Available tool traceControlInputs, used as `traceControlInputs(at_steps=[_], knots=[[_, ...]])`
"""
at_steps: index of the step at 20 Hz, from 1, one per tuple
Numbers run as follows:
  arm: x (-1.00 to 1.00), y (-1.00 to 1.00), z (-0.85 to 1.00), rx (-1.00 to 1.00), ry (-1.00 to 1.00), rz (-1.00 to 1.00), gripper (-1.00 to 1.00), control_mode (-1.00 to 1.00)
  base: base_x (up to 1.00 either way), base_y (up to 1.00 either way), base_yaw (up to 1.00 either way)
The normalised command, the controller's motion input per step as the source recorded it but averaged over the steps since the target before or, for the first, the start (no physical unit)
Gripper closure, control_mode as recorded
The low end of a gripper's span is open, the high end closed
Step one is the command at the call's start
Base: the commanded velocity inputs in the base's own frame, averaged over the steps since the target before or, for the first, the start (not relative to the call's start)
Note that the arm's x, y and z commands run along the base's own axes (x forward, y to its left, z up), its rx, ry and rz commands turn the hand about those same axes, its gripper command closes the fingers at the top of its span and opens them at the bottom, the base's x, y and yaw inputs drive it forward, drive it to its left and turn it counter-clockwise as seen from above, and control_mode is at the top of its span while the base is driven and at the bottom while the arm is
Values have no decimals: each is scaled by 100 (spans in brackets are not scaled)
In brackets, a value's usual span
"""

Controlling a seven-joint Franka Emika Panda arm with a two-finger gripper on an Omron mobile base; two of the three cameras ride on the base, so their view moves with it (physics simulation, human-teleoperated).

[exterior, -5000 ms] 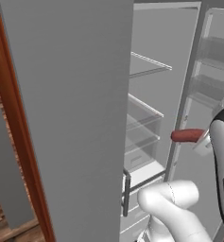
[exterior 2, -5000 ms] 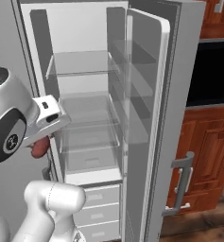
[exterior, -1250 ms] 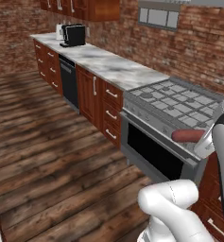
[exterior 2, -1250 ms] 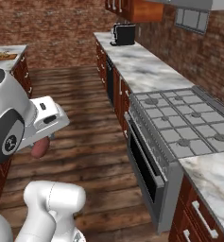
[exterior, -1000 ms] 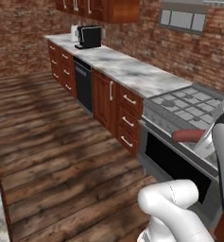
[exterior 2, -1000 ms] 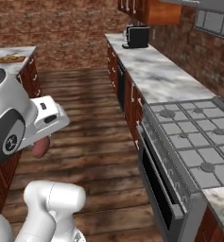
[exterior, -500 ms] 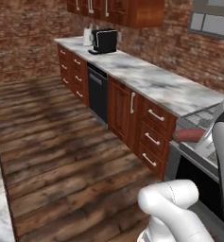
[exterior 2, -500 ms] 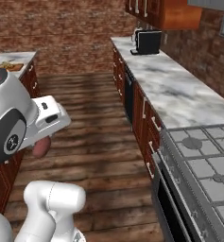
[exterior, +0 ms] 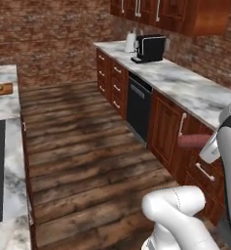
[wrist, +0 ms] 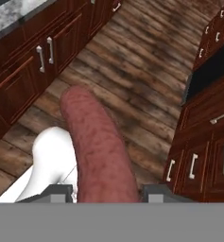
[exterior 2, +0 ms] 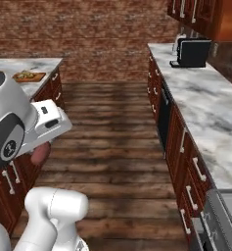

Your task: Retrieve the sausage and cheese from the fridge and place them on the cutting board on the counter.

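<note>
Currently your gripper (wrist: pixel 106 198) is clenched on the sausage (wrist: pixel 100 151), carried high above the floor so it travels clear toward the cutting board (exterior 2: pixel 29 76) on the far-left counter (exterior 2: pixel 19 64).

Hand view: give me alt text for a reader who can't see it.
A reddish-brown sausage is clamped between the jaws and juts out above a dark wood plank floor. Reddish-brown cabinets line both sides.

You get even, soft rendered light with no glare; the marble counter (exterior: pixel 185 88) reads bright, the cabinets (exterior 2: pixel 186 162) dark. Faint shadows dapple the floor (exterior: pixel 87 156). Base views look slightly soft; the hand view shows the close sausage's mottled surface
</note>
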Motion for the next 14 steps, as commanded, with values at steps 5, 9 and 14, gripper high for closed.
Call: traceControlInputs(at_steps=[5, 9, 14], knots=[[0, 0, 0, 0, 0, 0, 100, 100, 100, 1, 34], [0, 0, 0, 0, 0, 0, 100, 100, 100, 1, 8], [0, 0, 0, 0, 0, 0, 100, 100, 100, 22, 0]])
